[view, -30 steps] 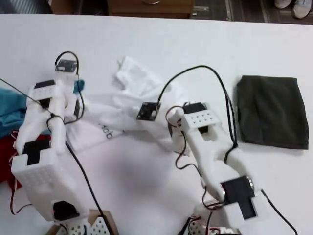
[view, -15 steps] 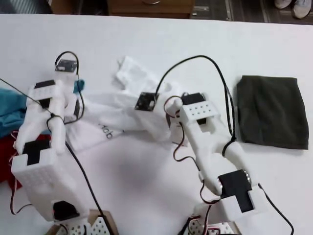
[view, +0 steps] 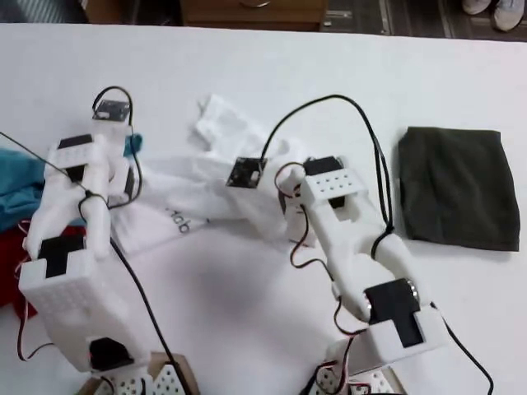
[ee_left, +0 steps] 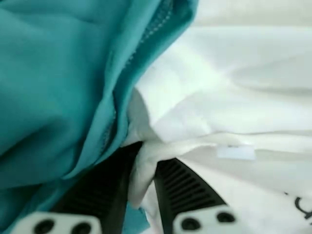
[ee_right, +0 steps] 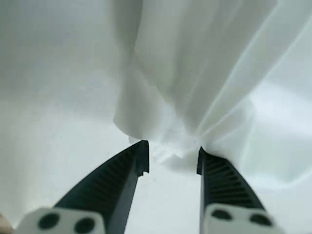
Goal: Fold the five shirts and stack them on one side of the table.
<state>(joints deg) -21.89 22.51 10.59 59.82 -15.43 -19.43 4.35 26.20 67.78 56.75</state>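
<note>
- white shirt (view: 202, 185) lies unfolded and rumpled near the middle of the desk (view: 288, 58), between the two arms. a bit of dark print shows on its lower part, toward the left arm (view: 70, 239).
- left gripper (ee_left: 148, 158): fingers (ee_left: 187, 187) drawn narrow, pinching a thin fold of the white shirt's edge between them.
- teal shirt (ee_left: 58, 73) lies just beside that pinched fold and touches it. its hem overlaps the white cloth next to the left gripper.
- high view: the left arm extends along the left side of the desk, wrist over the border where the white shirt meets the teal shirt.
- right gripper (ee_right: 173, 151): its fingers (ee_right: 122, 175) stand moderately apart. a bunched fold of the white shirt hangs at the gap between the tips, and i cannot tell whether either finger presses on it.
- high view: the right arm (view: 354, 239) has its wrist over the right portion of the white shirt. a black cable (view: 329, 103) arcs above it.
- dark shirt (view: 457, 185) is folded into a flat, rough rectangle on the right side of the desk, well apart from the white shirt and from both grippers.
- red shirt (view: 12, 271) is bunched at the desk's left edge, just beside the teal shirt and nearer the left arm's base. both are unfolded and partly hidden under that arm.
</note>
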